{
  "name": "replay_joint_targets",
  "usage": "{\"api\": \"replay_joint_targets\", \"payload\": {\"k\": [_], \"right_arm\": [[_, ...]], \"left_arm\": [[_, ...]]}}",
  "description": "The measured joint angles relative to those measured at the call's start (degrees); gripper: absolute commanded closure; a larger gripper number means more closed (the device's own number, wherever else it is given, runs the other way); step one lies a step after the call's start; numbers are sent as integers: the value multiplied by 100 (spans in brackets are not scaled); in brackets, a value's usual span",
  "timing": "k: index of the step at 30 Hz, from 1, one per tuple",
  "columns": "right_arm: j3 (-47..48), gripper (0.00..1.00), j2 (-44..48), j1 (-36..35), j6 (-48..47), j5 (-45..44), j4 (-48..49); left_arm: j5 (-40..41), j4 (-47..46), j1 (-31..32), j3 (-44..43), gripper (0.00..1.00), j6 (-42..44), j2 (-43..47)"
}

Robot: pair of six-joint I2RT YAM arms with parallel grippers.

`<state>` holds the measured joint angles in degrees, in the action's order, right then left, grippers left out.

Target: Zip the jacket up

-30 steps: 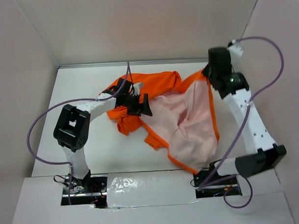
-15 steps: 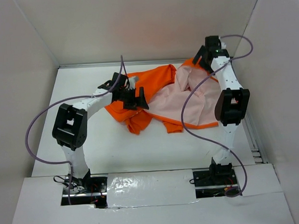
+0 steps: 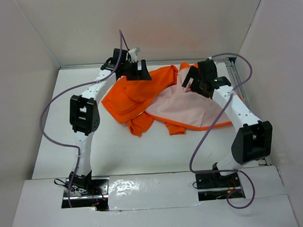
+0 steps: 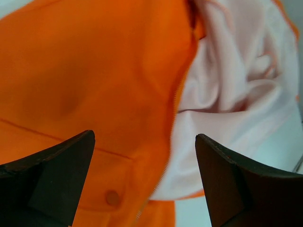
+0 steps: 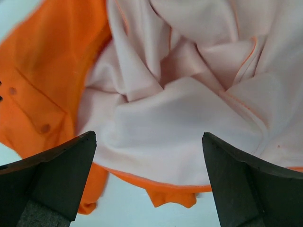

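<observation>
The orange jacket (image 3: pixel 136 94) lies crumpled and open on the white table, its pale pink lining (image 3: pixel 188 107) turned up on the right half. A pale zipper edge (image 4: pixel 176 101) runs between orange cloth and lining in the left wrist view, with a flap pocket button (image 4: pixel 112 197) lower down. My left gripper (image 3: pixel 140 71) hovers open above the jacket's far left part, nothing between its fingers. My right gripper (image 3: pixel 192 79) hangs open over the lining (image 5: pixel 189 142) near the far edge, holding nothing.
White walls enclose the table on three sides. Purple cables loop from both arms. Bare table (image 3: pixel 62 126) lies left and in front of the jacket. A metal rail (image 3: pixel 240 88) runs along the right wall.
The right gripper let go of the jacket's far right edge and opened; the lining dropped flat. The left arm swung away toward the far wall, still open. The jacket shifted toward the back.
</observation>
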<state>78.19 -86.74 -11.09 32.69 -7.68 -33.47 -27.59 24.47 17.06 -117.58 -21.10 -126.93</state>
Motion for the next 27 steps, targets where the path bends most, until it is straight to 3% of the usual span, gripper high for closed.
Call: {"api": "replay_joint_targets", "payload": {"k": [4, 11, 15, 22, 27], "right_arm": [[-463, 0, -623, -120, 157, 138, 140], [146, 0, -2138, -450, 197, 367, 7], [1174, 0, -2920, -664, 168, 415, -201], [2691, 0, -4004, -800, 103, 741, -686], [3191, 0, -4039, -789, -81, 820, -776]], "left_arm": [[-289, 175, -31, -389, 1, 186, -876], [-1117, -120, -433, 597, 1, -39, -973], [-1082, -249, -822, 1228, 1, -317, -603], [-1126, -863, -1593, 3694, 1, -789, 920], [-868, -553, -1471, 3995, 1, -876, 1526]]}}
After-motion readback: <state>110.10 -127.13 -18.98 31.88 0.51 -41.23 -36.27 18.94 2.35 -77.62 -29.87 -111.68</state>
